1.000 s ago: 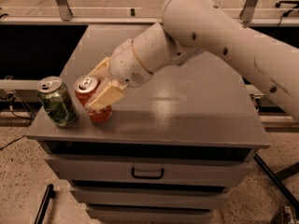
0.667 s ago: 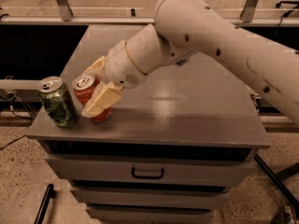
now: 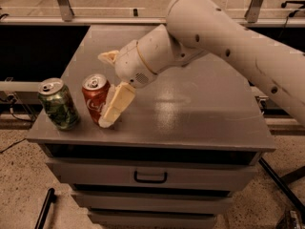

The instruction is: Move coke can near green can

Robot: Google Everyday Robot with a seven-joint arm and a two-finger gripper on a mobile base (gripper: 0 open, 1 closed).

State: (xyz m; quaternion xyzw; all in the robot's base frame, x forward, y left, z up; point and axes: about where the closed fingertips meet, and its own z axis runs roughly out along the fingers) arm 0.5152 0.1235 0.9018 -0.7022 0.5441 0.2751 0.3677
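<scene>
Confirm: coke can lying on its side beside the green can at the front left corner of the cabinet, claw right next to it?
Not quite. The coke can stands upright, not on its side, as the camera view shows. The rest holds: it is beside the green can at the front left corner of the cabinet, and the claw is right next to it, open.

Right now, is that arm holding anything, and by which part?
Nothing, it seems: the gripper has its jaws spread wide around the coke can, with only the near finger against its side.
</scene>
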